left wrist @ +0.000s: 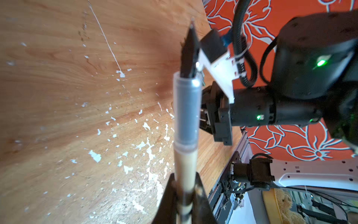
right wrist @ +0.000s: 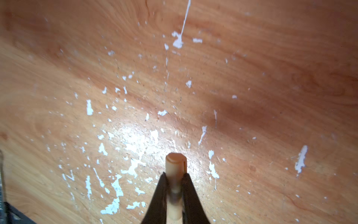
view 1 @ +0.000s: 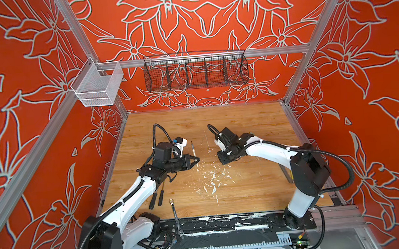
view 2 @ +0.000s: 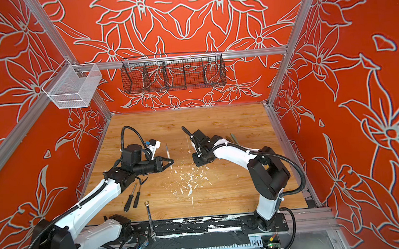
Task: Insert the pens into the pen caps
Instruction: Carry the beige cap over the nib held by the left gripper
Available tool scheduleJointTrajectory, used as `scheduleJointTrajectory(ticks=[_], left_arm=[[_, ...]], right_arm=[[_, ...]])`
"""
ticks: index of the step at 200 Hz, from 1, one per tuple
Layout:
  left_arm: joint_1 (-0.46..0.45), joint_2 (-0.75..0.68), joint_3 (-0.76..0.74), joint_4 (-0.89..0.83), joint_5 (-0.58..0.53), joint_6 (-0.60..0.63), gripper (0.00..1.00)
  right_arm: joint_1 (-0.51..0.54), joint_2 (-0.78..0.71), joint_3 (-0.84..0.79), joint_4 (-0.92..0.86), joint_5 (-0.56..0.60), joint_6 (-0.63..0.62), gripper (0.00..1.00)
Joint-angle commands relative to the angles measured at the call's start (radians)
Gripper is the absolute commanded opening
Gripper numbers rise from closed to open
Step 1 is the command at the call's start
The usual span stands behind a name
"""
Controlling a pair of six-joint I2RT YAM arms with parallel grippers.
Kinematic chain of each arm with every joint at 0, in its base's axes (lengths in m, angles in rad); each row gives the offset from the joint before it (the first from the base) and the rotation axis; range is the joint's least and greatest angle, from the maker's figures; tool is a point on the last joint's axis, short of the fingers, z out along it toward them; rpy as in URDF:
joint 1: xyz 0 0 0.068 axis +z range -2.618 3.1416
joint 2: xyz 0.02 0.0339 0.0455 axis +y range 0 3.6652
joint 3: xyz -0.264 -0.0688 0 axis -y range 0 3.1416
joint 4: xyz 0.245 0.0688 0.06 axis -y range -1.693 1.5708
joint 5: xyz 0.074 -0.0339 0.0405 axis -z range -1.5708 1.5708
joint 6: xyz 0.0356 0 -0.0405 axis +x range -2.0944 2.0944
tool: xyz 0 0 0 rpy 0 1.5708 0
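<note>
Pinching a pen (left wrist: pixel 186 161) is the left gripper (left wrist: pixel 185 180) (right gripper (right wrist: pixel 175 178): cap (right wrist: pixel 175 163)).

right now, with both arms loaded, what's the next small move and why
Probably bring the cap over to the tip of the pen and line them up. The left jaws are shut on the pen and the right jaws on the cap. In both top views the two sets of jaws stand apart, and the tip is bare.

Bright even light, glare on table (right wrist: pixel 133 139), wrist views blurred
</note>
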Motion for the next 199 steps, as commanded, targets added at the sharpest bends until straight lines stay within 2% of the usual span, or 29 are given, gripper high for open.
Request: scheduleJointTrajectory(ticks=[1, 42, 66, 92, 138, 199], left_arm=[[-0.047, 0.054, -0.046, 0.156, 0.052, -0.028, 0.00], [-0.169, 0.223, -0.012, 0.203, 0.130, 0.039, 0.00], [-0.191, 0.311, 0.015, 0.227, 0.205, 0.049, 0.00], [-0.200, 0.381, 0.059, 0.175, 0.259, 0.097, 0.00], [-0.203, 0.414, 0.090, 0.116, 0.248, 0.140, 0.00], [-0.203, 0.450, 0.117, 0.037, 0.205, 0.178, 0.00]], right_arm=[[-0.026, -0.047, -0.033, 0.077, -0.080, 0.042, 0.13], [-0.056, -0.118, -0.083, 0.205, -0.133, 0.126, 0.13], [-0.062, -0.135, -0.091, 0.232, -0.133, 0.162, 0.13], [-0.068, -0.151, -0.111, 0.257, -0.107, 0.207, 0.13], [-0.072, -0.170, -0.147, 0.313, -0.106, 0.274, 0.14], [-0.074, -0.195, -0.161, 0.352, -0.117, 0.295, 0.14]])
